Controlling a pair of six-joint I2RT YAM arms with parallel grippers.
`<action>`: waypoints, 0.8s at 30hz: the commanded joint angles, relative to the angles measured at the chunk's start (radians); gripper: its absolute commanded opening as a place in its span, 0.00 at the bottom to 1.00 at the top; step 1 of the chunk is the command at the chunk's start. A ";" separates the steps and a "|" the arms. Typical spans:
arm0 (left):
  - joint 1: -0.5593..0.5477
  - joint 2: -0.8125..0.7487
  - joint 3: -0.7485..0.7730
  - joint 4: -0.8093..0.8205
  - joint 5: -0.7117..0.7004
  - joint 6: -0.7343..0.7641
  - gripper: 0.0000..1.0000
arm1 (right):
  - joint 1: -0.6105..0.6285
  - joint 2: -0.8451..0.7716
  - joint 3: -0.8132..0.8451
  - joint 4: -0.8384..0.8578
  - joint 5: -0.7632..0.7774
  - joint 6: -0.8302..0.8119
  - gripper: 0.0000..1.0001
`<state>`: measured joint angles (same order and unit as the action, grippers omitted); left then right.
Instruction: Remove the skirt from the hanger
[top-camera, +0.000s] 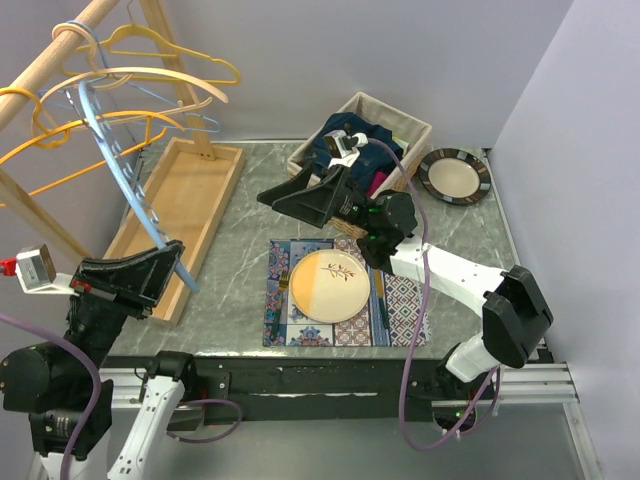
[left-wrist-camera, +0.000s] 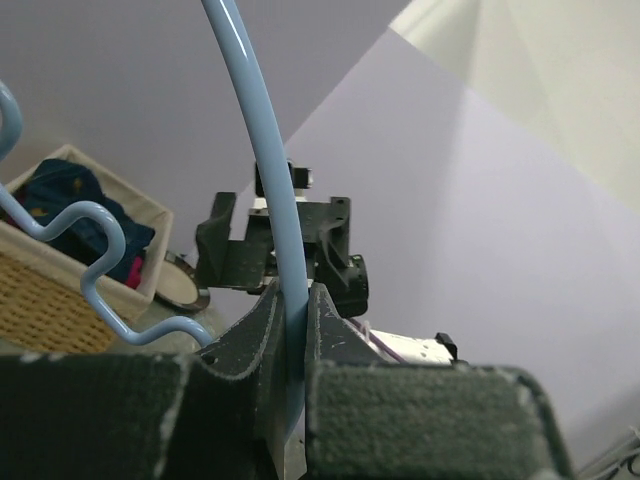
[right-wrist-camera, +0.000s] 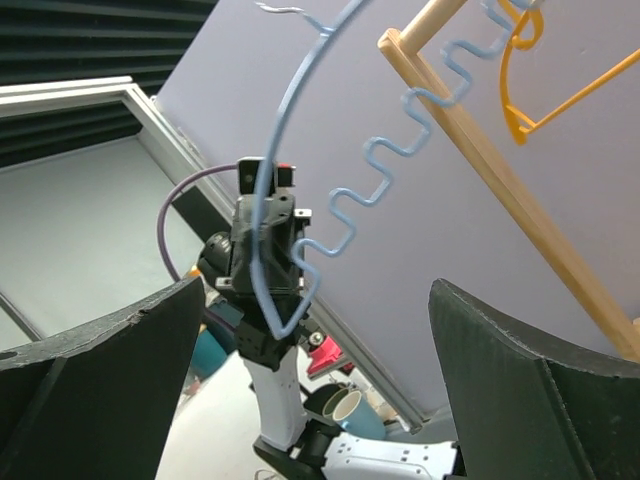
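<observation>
Desk (top-camera: 240, 260): wooden rack (top-camera: 200, 135) along the left edge with a wooden tray (top-camera: 190, 195) under it; basket (top-camera: 405, 120) at the far edge, right of centre. Blue hanger (top-camera: 115, 165) was bare, arcing from the rack rail down towards the near-left corner. Skirt (top-camera: 365, 135), dark blue, lay bunched in the basket, well apart from the hanger, so I judged the removal essentially done. Left gripper (top-camera: 165, 262) fingers were clenched on the hanger's lower end, the thin rod pinched between the pads (left-wrist-camera: 335, 330). Right gripper (top-camera: 290, 192) fingers were spread wide with nothing between them, hovering near the basket. Risks: the upper end sat among the yellow hangers (top-camera: 150, 75), so a pull could snag them or tip the rack. The slim rod could also twist out of the pinch. Could not tell whether the hook was on the rail.
</observation>
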<state>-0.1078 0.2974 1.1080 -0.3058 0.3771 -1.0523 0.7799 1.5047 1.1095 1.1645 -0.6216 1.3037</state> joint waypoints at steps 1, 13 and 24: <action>0.008 0.034 0.050 -0.104 -0.109 0.005 0.01 | -0.005 -0.017 0.013 0.057 -0.006 -0.006 1.00; 0.010 0.107 0.119 -0.145 -0.300 0.066 0.01 | -0.005 -0.126 -0.030 -0.078 0.006 -0.141 1.00; 0.010 0.247 0.133 -0.024 -0.443 0.087 0.01 | -0.005 -0.162 -0.045 -0.117 0.003 -0.187 1.00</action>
<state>-0.1062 0.4904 1.2369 -0.4015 0.1059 -0.9932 0.7788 1.3712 1.0748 1.0378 -0.6209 1.1477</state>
